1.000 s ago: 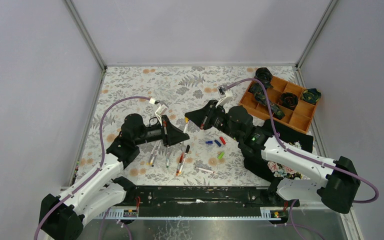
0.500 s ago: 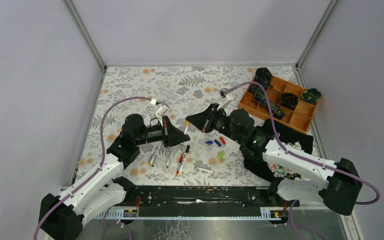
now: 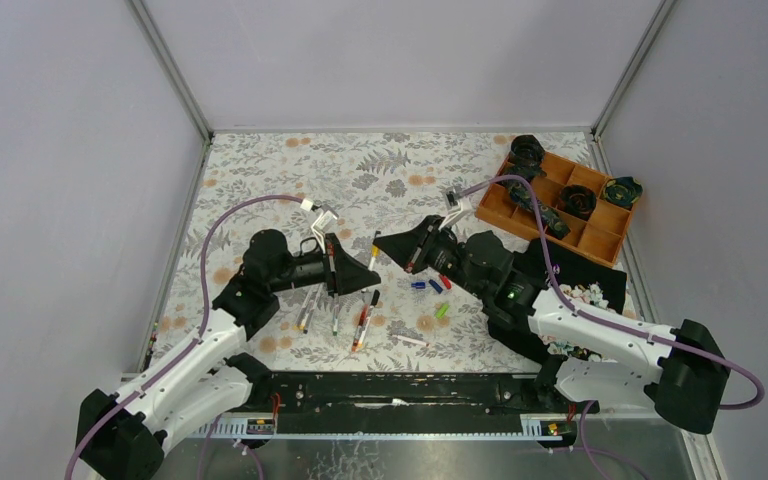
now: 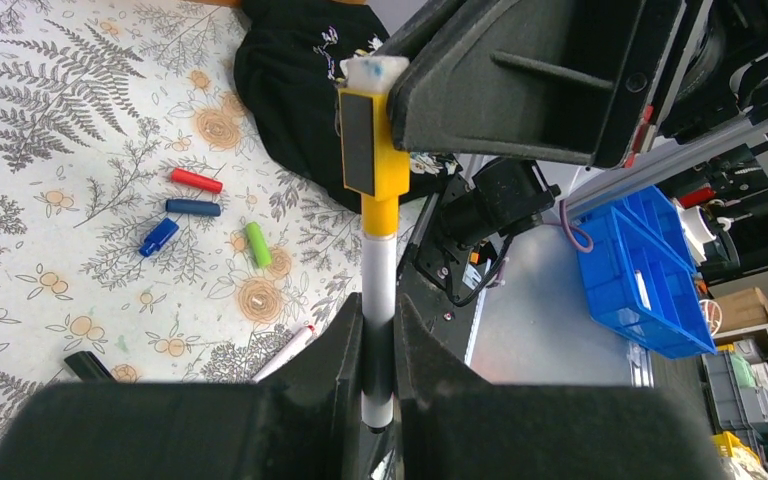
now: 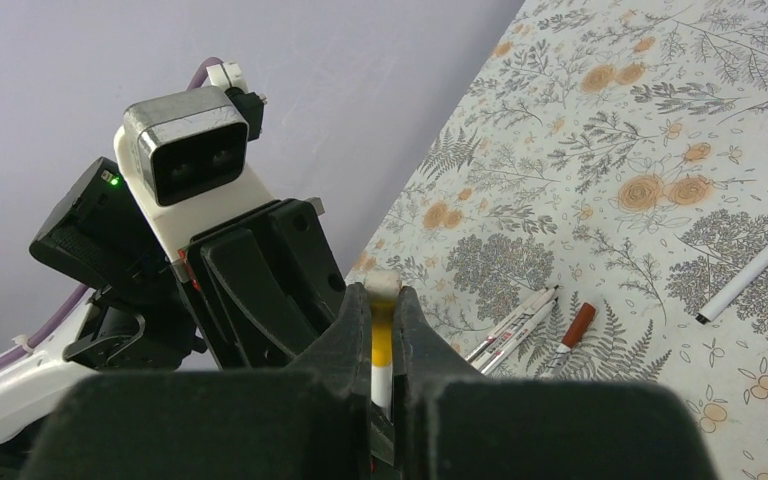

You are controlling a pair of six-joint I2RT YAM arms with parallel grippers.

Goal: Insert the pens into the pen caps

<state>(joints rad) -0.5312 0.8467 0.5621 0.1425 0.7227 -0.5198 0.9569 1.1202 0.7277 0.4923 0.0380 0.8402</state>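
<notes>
Facing each other just left of the loose caps, the left gripper clamps a pen by its barrel and the right gripper pinches its yellow cap, seemingly to seat it

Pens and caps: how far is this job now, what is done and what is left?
Done: no finished pen that I can confirm. In hand: the left jaws hold a white pen, and the yellow cap, gripped by the right jaws, sits on its end; how deep is unclear. Left: a red cap, two blue caps and a green cap lie loose, with several pens nearby.
</notes>
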